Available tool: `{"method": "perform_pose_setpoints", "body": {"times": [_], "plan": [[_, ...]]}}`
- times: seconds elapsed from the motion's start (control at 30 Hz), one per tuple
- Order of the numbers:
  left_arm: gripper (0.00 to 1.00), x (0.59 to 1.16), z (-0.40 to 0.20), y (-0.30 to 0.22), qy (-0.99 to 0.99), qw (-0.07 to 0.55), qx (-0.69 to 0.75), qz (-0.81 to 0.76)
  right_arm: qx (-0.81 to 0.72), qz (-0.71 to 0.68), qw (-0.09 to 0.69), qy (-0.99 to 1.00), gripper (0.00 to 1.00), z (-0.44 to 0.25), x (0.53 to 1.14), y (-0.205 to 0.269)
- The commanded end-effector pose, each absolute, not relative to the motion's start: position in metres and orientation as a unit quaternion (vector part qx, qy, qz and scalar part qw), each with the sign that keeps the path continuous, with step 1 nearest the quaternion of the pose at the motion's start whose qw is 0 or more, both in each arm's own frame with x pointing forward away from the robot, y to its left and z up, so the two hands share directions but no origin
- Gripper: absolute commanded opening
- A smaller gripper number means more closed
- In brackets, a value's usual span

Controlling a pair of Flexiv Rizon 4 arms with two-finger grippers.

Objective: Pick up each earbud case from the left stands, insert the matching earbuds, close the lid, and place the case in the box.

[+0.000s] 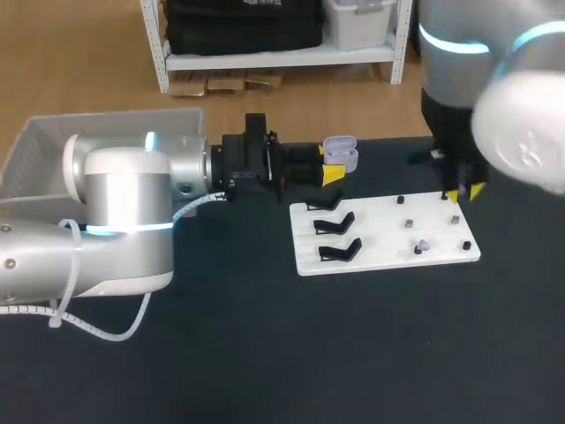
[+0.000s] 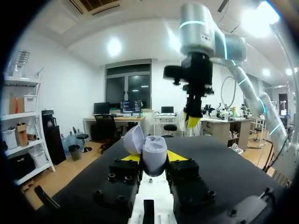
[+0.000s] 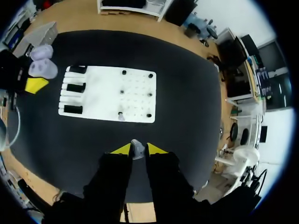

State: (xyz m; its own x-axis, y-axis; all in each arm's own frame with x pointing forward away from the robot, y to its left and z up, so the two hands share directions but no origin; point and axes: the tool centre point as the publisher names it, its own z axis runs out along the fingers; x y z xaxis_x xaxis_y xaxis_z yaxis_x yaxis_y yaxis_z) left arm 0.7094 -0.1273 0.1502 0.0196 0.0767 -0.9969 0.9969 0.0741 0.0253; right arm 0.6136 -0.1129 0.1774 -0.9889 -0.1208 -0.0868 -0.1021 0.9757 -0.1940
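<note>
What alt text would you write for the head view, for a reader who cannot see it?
The left gripper holds an open lilac earbud case just beyond a white board bearing three empty black stands on a dark table. The right gripper hangs over the board's far right corner.

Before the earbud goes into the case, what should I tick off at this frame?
1. Case clamped in left gripper: ok, a finger on each side.
2. Lid open: ok.
3. Earbud between the right gripper tips: ok.
4. Earbud matches this case: cannot tell.
5. Right gripper lined up with the case: not ok, it is by the board, apart from the case.
6. Case sockets free: cannot tell.
</note>
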Motion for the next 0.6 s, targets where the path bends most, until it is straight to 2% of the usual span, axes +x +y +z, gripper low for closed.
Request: {"method": "perform_pose_setpoints", "body": {"times": [0.03, 0.43, 0.53, 0.6], "plan": [[0.0, 0.708, 0.149, -0.127, 0.53, 0.51, 0.503, -0.455, -0.055, -0.098, 0.031, 0.993, 0.0, 0.219, 0.607, -0.086], [0.0, 0.708, 0.149, -0.127, 0.53, 0.51, 0.503, -0.455, -0.055, -0.098, 0.031, 0.993, 0.0, 0.219, 0.607, -0.086], [0.0, 0.708, 0.149, -0.127, 0.53, 0.51, 0.503, -0.455, 0.106, -0.113, 0.034, 0.987, 0.0, 0.22, 0.629, -0.068], [0.0, 0.708, 0.149, -0.127, 0.53, 0.51, 0.503, -0.455, 0.26, -0.126, 0.064, 0.955, 0.0, 0.221, 0.637, -0.061]]}}
